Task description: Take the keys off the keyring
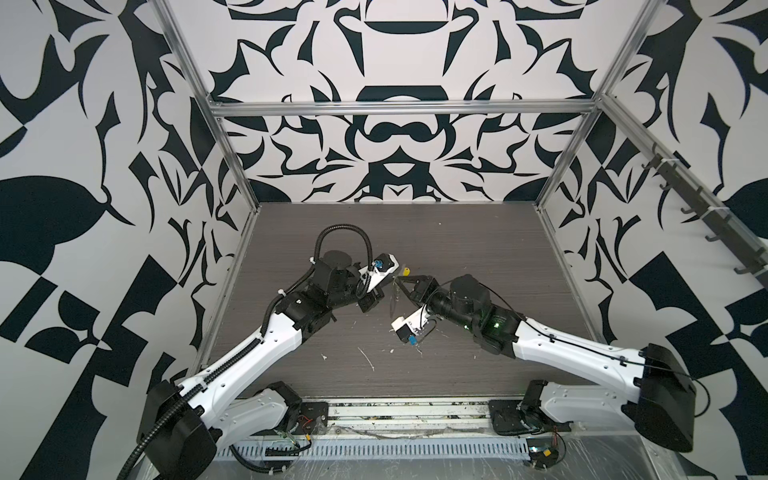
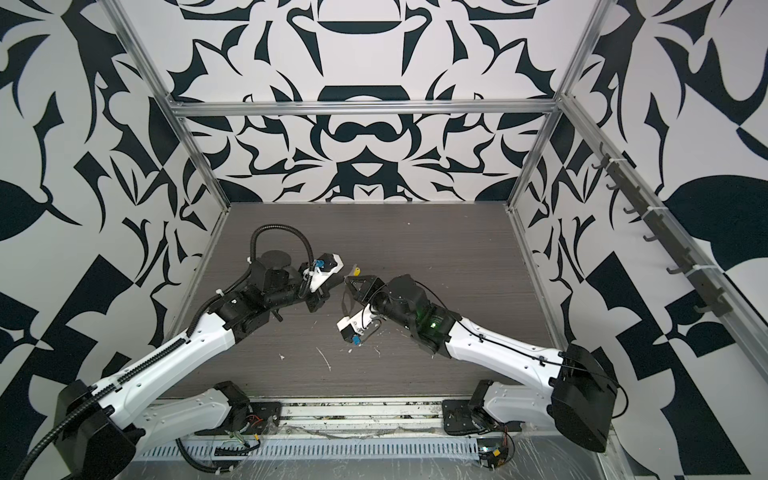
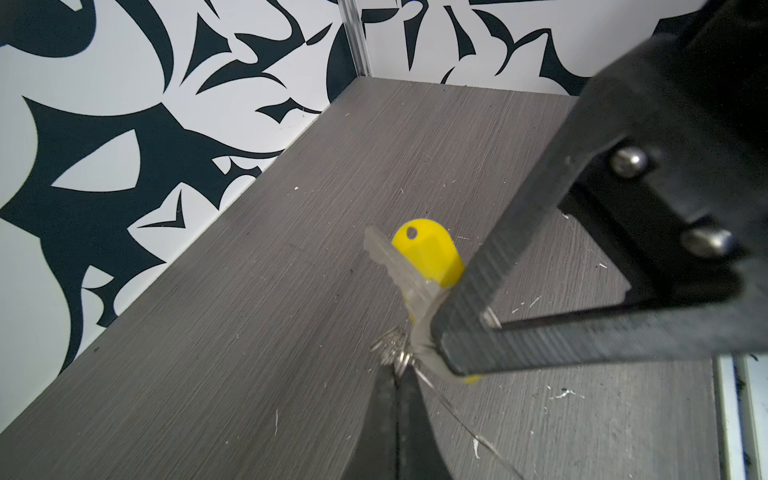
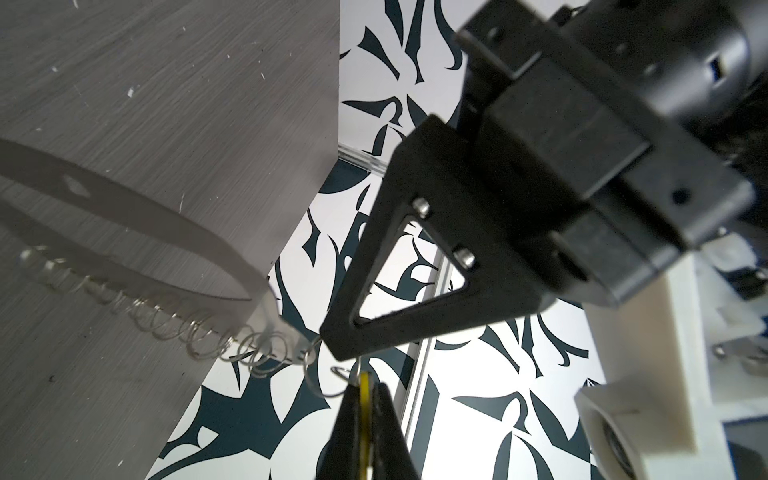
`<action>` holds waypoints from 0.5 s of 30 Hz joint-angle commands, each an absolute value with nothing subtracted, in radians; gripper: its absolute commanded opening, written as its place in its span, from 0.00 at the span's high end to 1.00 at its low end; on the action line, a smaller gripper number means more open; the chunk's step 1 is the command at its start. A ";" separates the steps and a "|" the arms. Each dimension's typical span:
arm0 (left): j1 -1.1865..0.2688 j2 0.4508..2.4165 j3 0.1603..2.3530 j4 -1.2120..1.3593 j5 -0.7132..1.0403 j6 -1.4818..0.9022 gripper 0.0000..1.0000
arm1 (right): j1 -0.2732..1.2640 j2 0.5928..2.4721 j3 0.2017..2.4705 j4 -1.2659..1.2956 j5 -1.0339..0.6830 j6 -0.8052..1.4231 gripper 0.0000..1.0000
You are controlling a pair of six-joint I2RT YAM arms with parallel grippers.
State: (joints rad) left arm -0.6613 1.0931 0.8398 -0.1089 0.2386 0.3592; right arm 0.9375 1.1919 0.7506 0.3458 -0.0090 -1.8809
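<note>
Only the right wrist view shows the keyring [image 4: 195,336] at length: a row of silver rings along a clear strap loop, hanging free over the worktop [image 4: 124,83]; the left tool [image 4: 332,349] is clamped on its end ring; just beside that, the right tool [image 4: 365,395] is closed on the keys [image 4: 365,405], seen there only as a thin yellow edge between the black fingers [image 4: 386,424].

The left wrist view gives the flat face instead: the yellow tag of the keys [image 3: 432,253] with its hole, a blurred silver blade across it, the right tool [image 3: 440,340] gripping its lower end; the left tool [image 3: 398,374] pinches a bunch of rings [image 3: 392,349].

In both top views the two tools meet above the worktop's [image 1: 457,257] middle, the left at 9 o'clock of the keys [image 1: 406,271] [image 2: 356,272], the right at 3 o'clock; white scraps [image 1: 365,357] [image 2: 323,358] lie toward 6 o'clock; the wrist housings cover most of the left tool's tips there.

A wire loop bridges the two tips; whether the key is still threaded on it cannot be made out.
</note>
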 commanded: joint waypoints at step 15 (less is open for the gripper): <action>-0.657 1.070 0.829 0.055 0.251 0.327 1.00 | 0.962 1.195 0.813 0.301 -0.140 -1.853 0.72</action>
State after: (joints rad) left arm -0.6605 1.0931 0.8391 -0.0475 0.2394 0.3500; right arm 0.9512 1.2041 0.7723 0.3035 -0.0788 -1.8717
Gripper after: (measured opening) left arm 0.041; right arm 0.266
